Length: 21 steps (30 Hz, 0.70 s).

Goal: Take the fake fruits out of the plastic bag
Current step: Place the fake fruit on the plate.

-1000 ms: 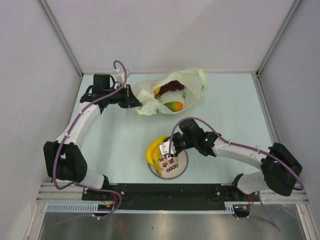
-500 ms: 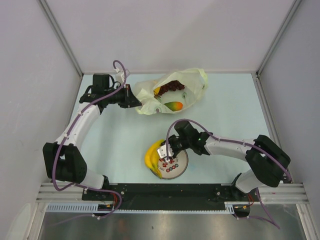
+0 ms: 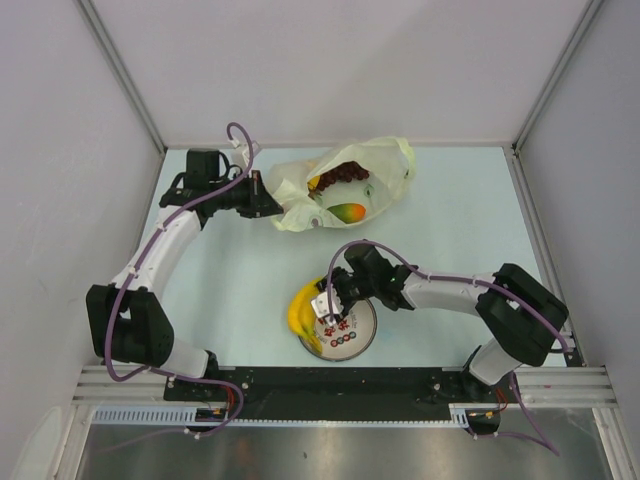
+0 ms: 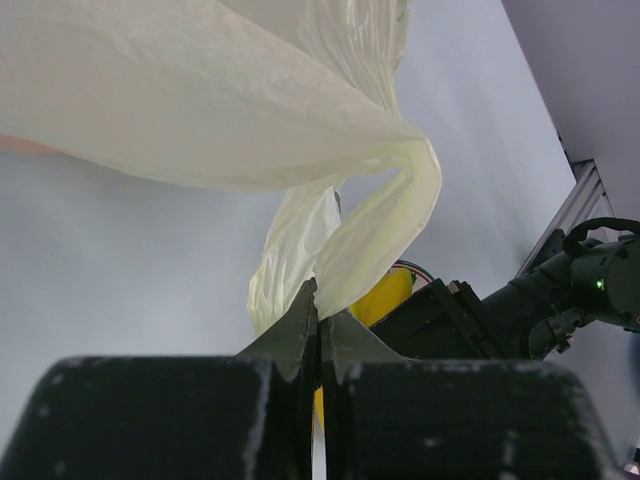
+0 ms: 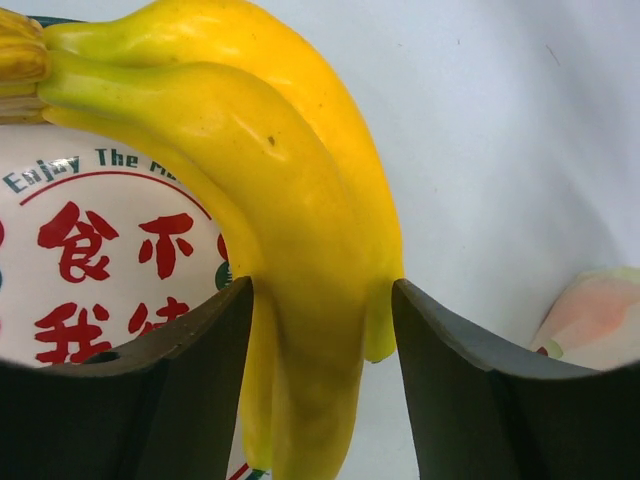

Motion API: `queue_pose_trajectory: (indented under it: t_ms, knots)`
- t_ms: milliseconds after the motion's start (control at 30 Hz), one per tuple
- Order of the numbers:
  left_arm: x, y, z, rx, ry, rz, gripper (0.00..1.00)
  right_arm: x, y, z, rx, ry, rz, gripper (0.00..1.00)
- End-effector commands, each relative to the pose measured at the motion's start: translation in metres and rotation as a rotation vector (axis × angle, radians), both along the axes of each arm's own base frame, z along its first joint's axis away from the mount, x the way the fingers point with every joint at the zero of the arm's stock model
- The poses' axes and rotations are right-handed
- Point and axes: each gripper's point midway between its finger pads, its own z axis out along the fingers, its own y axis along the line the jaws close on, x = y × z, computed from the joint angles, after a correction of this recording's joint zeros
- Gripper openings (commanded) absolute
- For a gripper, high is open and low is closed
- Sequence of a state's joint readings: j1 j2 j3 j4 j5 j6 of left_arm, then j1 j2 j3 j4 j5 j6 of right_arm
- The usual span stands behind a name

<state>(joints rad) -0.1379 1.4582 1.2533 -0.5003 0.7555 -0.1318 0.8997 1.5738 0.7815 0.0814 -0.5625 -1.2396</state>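
Observation:
The plastic bag (image 3: 385,170) lies at the back of the table with its mouth open. Inside it show the mango (image 3: 347,212), the dark grape bunch (image 3: 342,172) and a bit of a yellow fruit (image 3: 315,182). My left gripper (image 3: 268,206) is shut on the bag's left handle (image 4: 340,240), its jaws pressed together (image 4: 320,320). My right gripper (image 3: 326,303) is opening around the yellow banana bunch (image 3: 299,316), which lies over the left rim of the white plate (image 3: 362,338). In the right wrist view the banana bunch (image 5: 280,200) fills the gap between the fingers (image 5: 322,288).
The plate (image 5: 90,260) has red lettering and sits near the table's front edge. The right arm's wrist (image 4: 500,310) and the banana bunch (image 4: 385,295) show beyond the bag handle in the left wrist view. Grey walls enclose the table on three sides.
My right gripper has come down a little and opened wider around the banana bunch, on the plate's left rim. The left arm and bag have not moved.

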Motion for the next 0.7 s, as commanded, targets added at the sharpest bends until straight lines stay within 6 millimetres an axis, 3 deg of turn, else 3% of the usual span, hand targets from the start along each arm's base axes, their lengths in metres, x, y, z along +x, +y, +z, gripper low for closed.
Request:
queue_pose_trajectory:
  t_ms: [0,33,200,267,433,500,533,667]
  knots:
    - [-0.001,-0.001,0.01,-0.024,-0.036,-0.011,0.0,0.005,0.008,0.007,0.024,-0.055,0.012,0.67]
    - [-0.001,-0.001,0.011,-0.024,-0.038,-0.011,0.0,0.005,0.008,0.008,0.026,-0.059,0.01,0.73]
    - [-0.003,0.0,0.011,-0.02,-0.044,-0.013,0.0,0.006,0.006,0.01,0.02,-0.066,0.003,0.74]
    - [-0.004,0.0,0.011,-0.021,-0.045,-0.015,0.0,0.006,0.005,0.014,0.03,-0.064,-0.003,0.79]
    - [-0.008,-0.001,0.01,-0.029,-0.035,-0.019,0.0,0.0,0.004,0.047,0.099,-0.045,-0.018,0.92]
    - [-0.007,-0.001,0.011,-0.031,-0.04,-0.02,0.0,-0.005,0.0,0.056,0.114,-0.012,-0.021,1.0]
    - [-0.007,-0.002,0.011,-0.031,-0.038,-0.021,0.0,-0.008,-0.003,0.067,0.128,-0.023,-0.015,1.0]
    - [-0.004,0.0,0.012,-0.02,-0.042,-0.015,0.0,-0.02,-0.026,0.07,0.067,-0.008,-0.027,1.0]
